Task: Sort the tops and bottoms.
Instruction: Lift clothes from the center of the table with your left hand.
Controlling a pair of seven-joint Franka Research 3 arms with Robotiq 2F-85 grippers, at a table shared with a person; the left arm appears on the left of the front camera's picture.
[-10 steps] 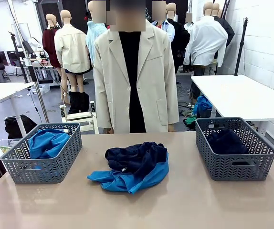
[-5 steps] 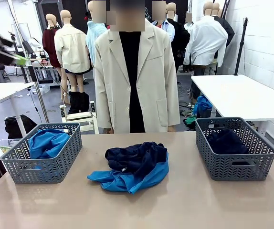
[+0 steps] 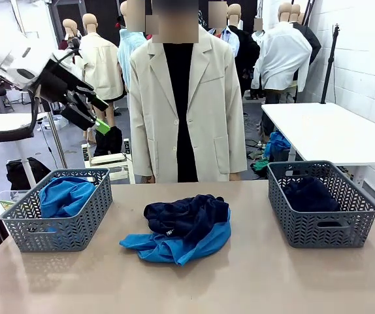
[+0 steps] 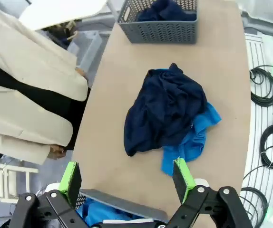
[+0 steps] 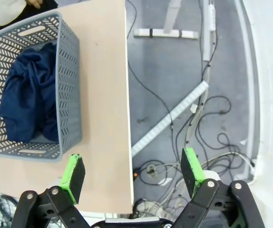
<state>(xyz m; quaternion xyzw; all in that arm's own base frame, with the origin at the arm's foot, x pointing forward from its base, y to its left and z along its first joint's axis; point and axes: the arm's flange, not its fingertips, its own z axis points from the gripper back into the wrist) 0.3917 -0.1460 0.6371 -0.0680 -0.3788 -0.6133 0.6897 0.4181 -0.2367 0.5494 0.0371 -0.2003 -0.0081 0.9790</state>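
A dark navy bottom (image 3: 187, 219) lies crumpled on a bright blue top (image 3: 174, 247) at the table's middle. The left wrist view shows the same bottom (image 4: 165, 111) and top (image 4: 193, 142) from above. Another blue top (image 3: 63, 196) fills the left grey basket (image 3: 57, 232), and another navy bottom (image 3: 310, 194) lies in the right grey basket (image 3: 321, 229). My left gripper (image 3: 95, 116) hangs open high above the left basket, and its jaws (image 4: 127, 178) hold nothing. My right gripper (image 5: 131, 173) is open and empty, high over the table's edge beside the right basket (image 5: 69, 85) and its bottom (image 5: 27, 95).
A person in a cream coat (image 3: 187, 104) stands at the far side of the table with hands down. Bare tabletop (image 3: 259, 281) surrounds the pile. Cables (image 5: 193, 118) lie on the floor past the table's right edge. A white table (image 3: 331, 131) stands at the back right.
My left arm has swung in from the upper left, moving right towards the table. The garments, baskets and person have not moved.
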